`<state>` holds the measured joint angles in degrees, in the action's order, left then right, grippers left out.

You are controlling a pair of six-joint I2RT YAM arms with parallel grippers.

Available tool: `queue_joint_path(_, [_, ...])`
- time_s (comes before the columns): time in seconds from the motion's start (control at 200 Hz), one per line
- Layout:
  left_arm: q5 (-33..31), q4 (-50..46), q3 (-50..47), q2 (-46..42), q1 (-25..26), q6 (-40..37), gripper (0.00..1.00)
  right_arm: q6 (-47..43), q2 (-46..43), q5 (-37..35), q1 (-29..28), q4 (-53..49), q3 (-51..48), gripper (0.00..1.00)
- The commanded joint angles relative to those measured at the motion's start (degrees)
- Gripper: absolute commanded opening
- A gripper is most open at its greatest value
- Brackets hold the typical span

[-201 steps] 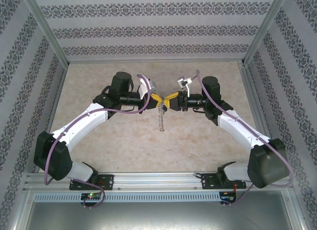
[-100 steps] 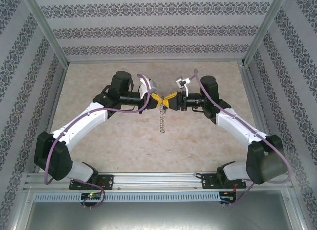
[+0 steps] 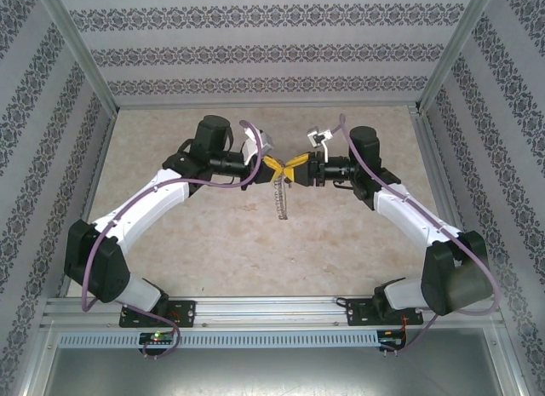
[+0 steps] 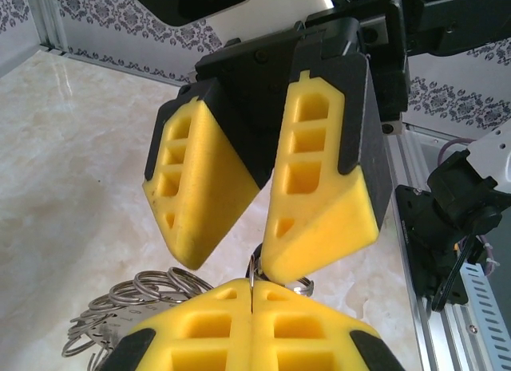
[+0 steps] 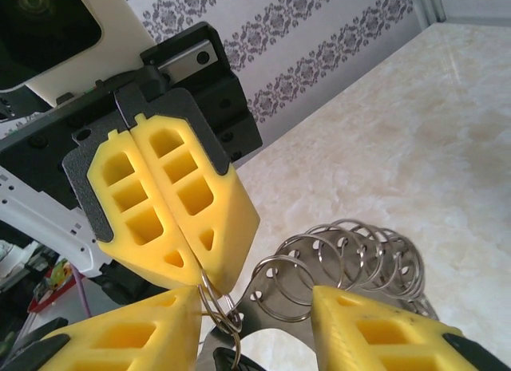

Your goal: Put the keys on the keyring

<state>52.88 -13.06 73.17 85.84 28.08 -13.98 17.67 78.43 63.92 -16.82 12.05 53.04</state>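
Observation:
My left gripper [image 3: 274, 168] and right gripper [image 3: 295, 168] meet tip to tip above the middle of the table. The keyring [image 3: 281, 200] hangs below them like a chain. In the left wrist view my left gripper [image 4: 252, 282] is shut on a thin small loop of the keyring [image 4: 140, 295]. The right gripper [image 5: 254, 307] stands open around the keyring [image 5: 351, 255], its left pad [image 5: 136, 331] touching the small loops. A small black piece [image 5: 230, 363], seemingly the keys' plastic head, peeks in under those loops at the frame's lower edge.
The marbled tabletop [image 3: 213, 243] lies well below the hanging ring. Patterned walls [image 3: 255, 47] and aluminium posts [image 3: 81, 51] box in the space on three sides. A metal rail [image 3: 272, 315] with the arm bases runs along the near edge.
Both grippers and the hanging keyring have stayed nearly in place. The left gripper still pinches the loop. The ring now dangles with its lower end a bit to the right.

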Motion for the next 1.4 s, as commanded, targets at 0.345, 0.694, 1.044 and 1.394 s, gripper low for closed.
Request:
queue_joint_path(0.345, [5.4,-7.9,16.2,8.9,-3.2,-5.6,0.00,1.5,0.5,1.0,5.8,0.6,9.2,0.39])
queue_joint_path(0.694, [10.0,-12.3,24.0,14.6,-6.0,-7.6,0.00,-0.1,6.2,3.8,5.2,-1.7,15.9,0.36])
queue_joint_path(1.044, [12.5,-15.1,26.4,16.6,-6.5,-8.6,0.00,-0.3,13.8,5.9,3.0,-1.4,20.8,0.32])
queue_joint_path(1.394, [12.9,-15.1,26.4,16.9,-6.9,-8.4,0.00,-0.2,13.0,5.1,3.0,-0.9,18.4,0.36])
